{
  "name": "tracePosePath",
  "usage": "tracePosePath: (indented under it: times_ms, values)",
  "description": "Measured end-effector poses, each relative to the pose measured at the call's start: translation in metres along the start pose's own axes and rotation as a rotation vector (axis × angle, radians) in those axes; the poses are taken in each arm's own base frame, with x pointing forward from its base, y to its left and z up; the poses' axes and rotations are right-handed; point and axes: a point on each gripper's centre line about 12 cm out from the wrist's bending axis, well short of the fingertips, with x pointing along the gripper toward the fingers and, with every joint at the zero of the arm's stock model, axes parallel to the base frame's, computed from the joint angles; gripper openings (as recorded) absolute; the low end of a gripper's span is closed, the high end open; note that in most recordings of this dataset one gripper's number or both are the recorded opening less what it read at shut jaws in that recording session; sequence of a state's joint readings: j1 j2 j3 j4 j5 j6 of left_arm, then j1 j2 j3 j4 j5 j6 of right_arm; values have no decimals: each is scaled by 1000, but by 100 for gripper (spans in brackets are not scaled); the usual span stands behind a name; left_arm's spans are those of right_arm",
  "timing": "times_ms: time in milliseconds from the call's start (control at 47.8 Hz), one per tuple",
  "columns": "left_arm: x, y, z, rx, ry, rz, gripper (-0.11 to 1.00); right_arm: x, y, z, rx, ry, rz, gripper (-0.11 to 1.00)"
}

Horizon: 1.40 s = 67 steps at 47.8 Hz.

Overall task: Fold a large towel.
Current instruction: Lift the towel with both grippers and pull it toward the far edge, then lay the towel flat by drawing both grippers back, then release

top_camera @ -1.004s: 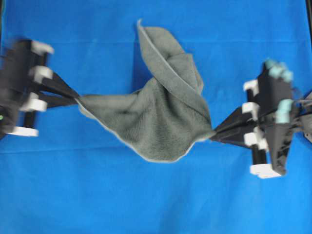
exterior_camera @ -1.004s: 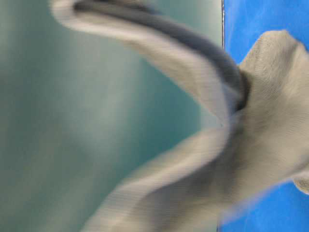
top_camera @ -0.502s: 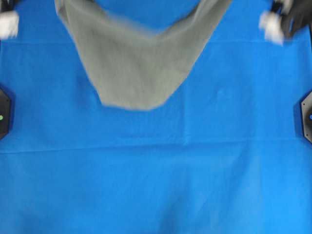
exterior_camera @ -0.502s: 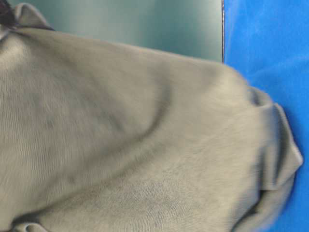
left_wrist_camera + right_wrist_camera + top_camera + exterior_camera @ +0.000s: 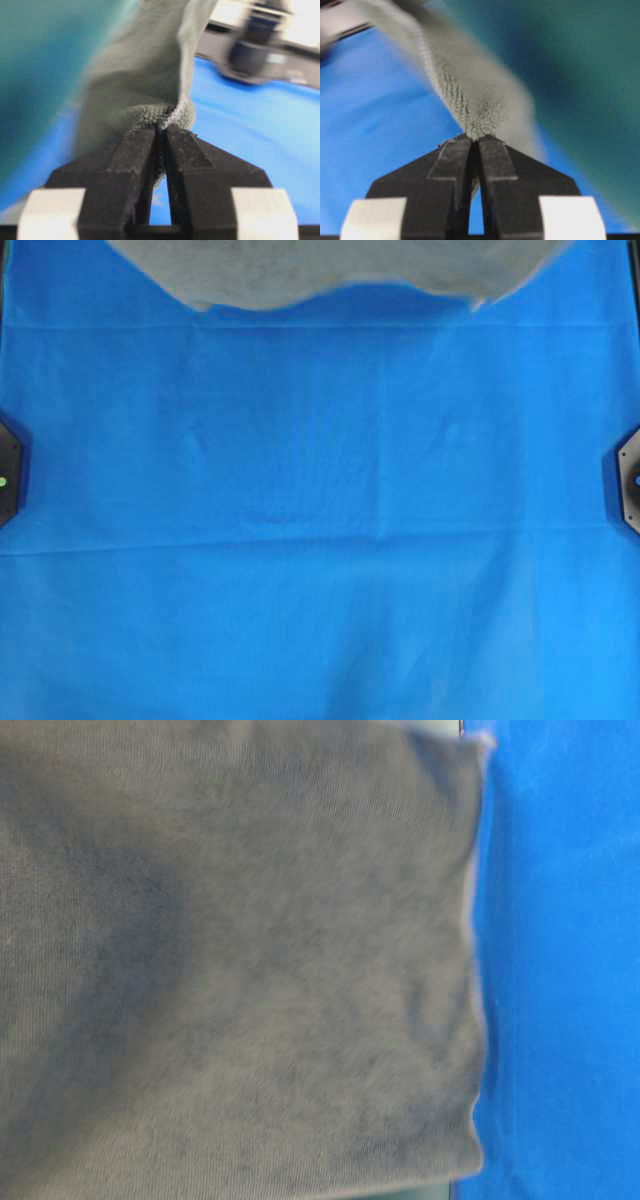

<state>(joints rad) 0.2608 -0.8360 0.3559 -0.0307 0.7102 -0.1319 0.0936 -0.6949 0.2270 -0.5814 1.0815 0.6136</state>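
Observation:
The large towel [image 5: 330,270] is a grey-green fuzzy cloth. In the overhead view only its lower edge shows, blurred, along the top of the frame. In the table-level view the towel [image 5: 240,960] hangs spread out and fills most of the frame, its pale hem at the right. My left gripper [image 5: 161,129] is shut on a bunched corner of the towel [image 5: 145,85]. My right gripper [image 5: 475,137] is shut on another corner of the towel [image 5: 470,105], which stretches away taut. Neither gripper shows in the overhead view.
The blue table cloth [image 5: 320,540] covers the whole table, with faint creases across it. Two black arm bases sit at the left edge [image 5: 8,470] and the right edge [image 5: 628,478]. A teal wall stands beyond the table [image 5: 570,60].
Both grippers have carried the towel from the table's middle to the far edge and out of the overhead view. The towel has gone from crumpled to spread wide and hanging.

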Motion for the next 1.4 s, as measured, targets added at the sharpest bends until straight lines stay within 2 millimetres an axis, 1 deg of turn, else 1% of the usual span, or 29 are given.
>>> tracePosePath:
  times_ms: [146,209,293,397,502,564,606,690,753,857,920,1024,1087,1171,1317,1401]
  values:
    - [-13,-34,2,-114,22,-169,3,-20,40,-5,-14,20,209,2]
    - [-19,-48,4,-156,33,-246,3,-29,51,-3,-11,7,274,2]
    - [-26,-61,8,-181,40,-317,3,-39,70,0,-16,-7,366,2]
    - [-28,-70,13,-201,45,-360,3,-47,91,1,-45,-16,449,2]
    - [-27,-74,16,-213,53,-372,3,-47,107,2,-71,-15,479,2]
    - [-25,-75,16,-211,57,-369,3,-45,112,0,-82,-10,482,2]
    - [-25,-75,16,-209,58,-367,3,-44,111,0,-85,-8,471,2]
    - [-26,-73,16,-198,53,-360,3,-41,103,-1,-96,4,409,2]
    - [-23,-68,13,-200,63,-326,3,-36,91,-1,-84,22,318,2]
    - [-8,-52,3,-212,91,-228,3,-26,66,-2,-29,54,128,2]
    - [4,-40,-9,-221,118,-165,3,-18,52,-7,-21,79,14,2]
    - [25,-19,-30,-240,165,-56,3,-3,32,-17,-13,142,-151,2]
    - [34,-8,-40,-245,182,-7,3,6,22,-22,-9,173,-223,2]
    - [41,12,-54,-256,187,69,3,20,10,-30,-2,203,-301,2]
    - [51,45,-79,-239,207,191,3,54,-18,-57,5,288,-458,2]
    - [59,70,-93,-218,224,274,3,70,-35,-70,13,319,-517,2]
